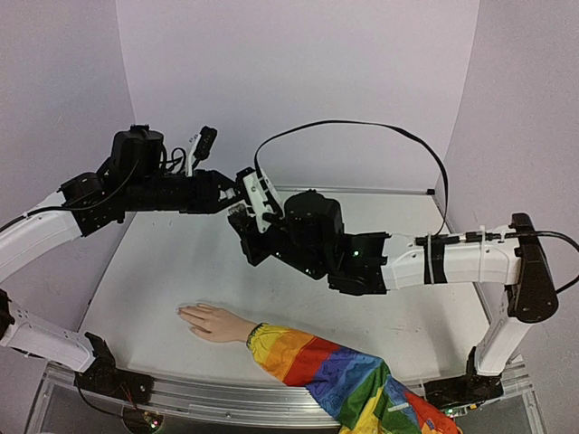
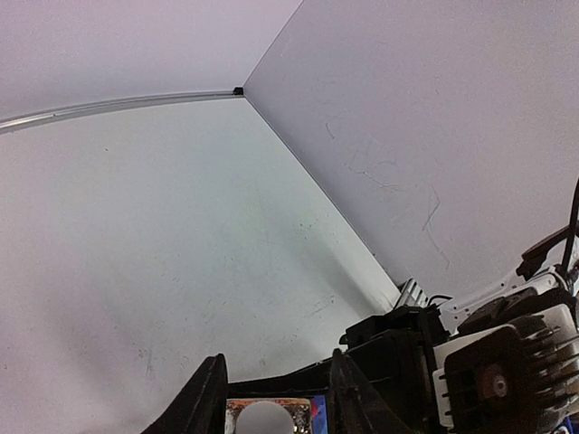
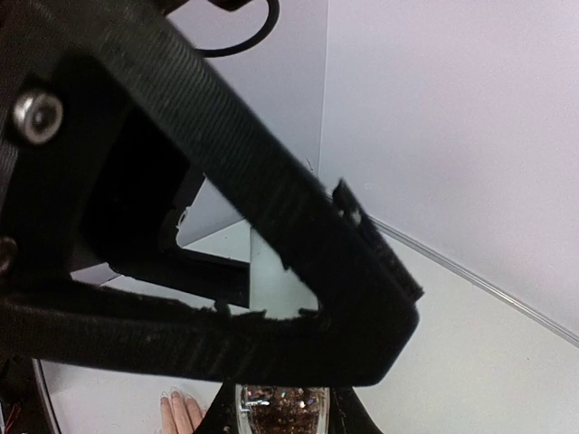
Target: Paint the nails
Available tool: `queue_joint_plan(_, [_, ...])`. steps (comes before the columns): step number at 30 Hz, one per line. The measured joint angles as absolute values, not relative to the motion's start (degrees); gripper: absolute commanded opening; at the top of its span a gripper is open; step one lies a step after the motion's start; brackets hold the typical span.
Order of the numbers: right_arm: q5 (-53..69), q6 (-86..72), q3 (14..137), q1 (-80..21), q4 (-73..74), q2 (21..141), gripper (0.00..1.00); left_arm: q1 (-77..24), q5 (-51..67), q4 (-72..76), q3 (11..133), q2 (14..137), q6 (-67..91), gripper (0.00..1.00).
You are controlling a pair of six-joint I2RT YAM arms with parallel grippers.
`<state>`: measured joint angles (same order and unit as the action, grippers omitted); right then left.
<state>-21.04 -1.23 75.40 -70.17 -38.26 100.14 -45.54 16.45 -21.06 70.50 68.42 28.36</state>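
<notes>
The mannequin hand (image 1: 213, 323) lies flat near the worktop's (image 1: 181, 262) front edge. Its long axis runs left-right, with the fingers pointing left. The nails (image 1: 184, 313) are too small to make out. The right claw (image 3: 284, 411) clamps a glittery bottle (image 3: 280, 398), mostly cut off. The left claw (image 2: 277, 371) straddles something glittery; I cannot tell whether it grips.

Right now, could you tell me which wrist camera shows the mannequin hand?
The right wrist camera: the mannequin hand shows at its bottom edge; the left view lacks it.

Top view overlooks the table (image 1: 181, 262) — wrist views close, sharing it.
</notes>
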Motion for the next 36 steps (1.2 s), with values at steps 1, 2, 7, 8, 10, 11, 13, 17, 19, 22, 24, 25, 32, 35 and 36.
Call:
queue_joint_plan(1, [-21.04,-1.21,75.48,-70.17,-38.13,100.38,0.0,-45.54,16.43,-20.93,70.5,68.42,28.34,0.25])
queue_joint_plan(2, [-21.04,-1.21,75.57,-70.17,-38.09,100.55,0.0,-45.54,16.4,-20.86,70.5,68.4,28.32,0.2])
queue_joint_plan(7, [-21.08,-1.21,75.88,-70.17,-38.11,100.73,0.0,-45.17,15.75,-20.91,70.5,68.38,27.97,0.03])
queue_joint_plan(8, [-21.06,-1.23,75.94,-70.17,-38.06,100.73,0.0,-45.15,15.9,-20.78,70.5,68.36,27.57,0.0])
queue_joint_plan(10, [-20.91,-1.3,75.99,-70.17,-38.15,100.73,0.0,-45.01,16.4,-20.53,70.48,68.42,27.62,0.0])
queue_joint_plan(11, [-20.82,-1.37,75.99,-70.17,-38.22,100.73,0.0,-44.93,16.95,-20.38,70.48,68.47,27.38,0.0])
queue_joint_plan(13, [-20.23,-1.74,75.99,-70.0,-38.3,100.71,0.0,-44.53,18.74,-20.05,70.48,68.73,26.52,0.0])
queue_joint_plan(17, [-8.95,-3.49,73.47,-66.59,-39.03,98.04,0.0,-42.63,27.99,-16.45,69.54,69.36,21.8,0.0])
queue_joint_plan(19, [7.35,-5.74,70.37,-62.85,-40.58,95.07,0.0,-42.11,35.44,-13.37,68.86,69.54,18.85,0.0])
queue_joint_plan(22, [30.87,-10.28,67.75,-58.43,-46.22,93.12,0.0,-42.41,46.39,-9.06,68.88,69.69,14.66,0.0])
queue_joint_plan(24, [40.8,-13.43,66.98,-57.82,-49.78,92.79,0.0,-43.35,53.47,-6.94,69.04,69.63,12.05,0.0])
queue_joint_plan(25, [43.75,-14.61,66.52,-57.93,-51.09,92.51,0.0,-43.97,56.23,-6.35,69.12,69.6,11.03,0.0])
queue_joint_plan(32, [45.67,-16.16,60.38,-58.5,-55.24,88.47,0.0,-46.68,60.29,-4.97,69.23,70.65,9.61,0.61])
queue_joint_plan(35, [42.06,-13.28,58.04,-58.04,-54.43,85.41,0.0,-45.58,58.0,-7.09,69.17,70.43,11.79,0.8])
queue_joint_plan(36, [39.48,-12.12,57.54,-57.89,-53.67,83.99,0.0,-45.12,56.27,-8.49,69.17,70.3,12.82,0.82])
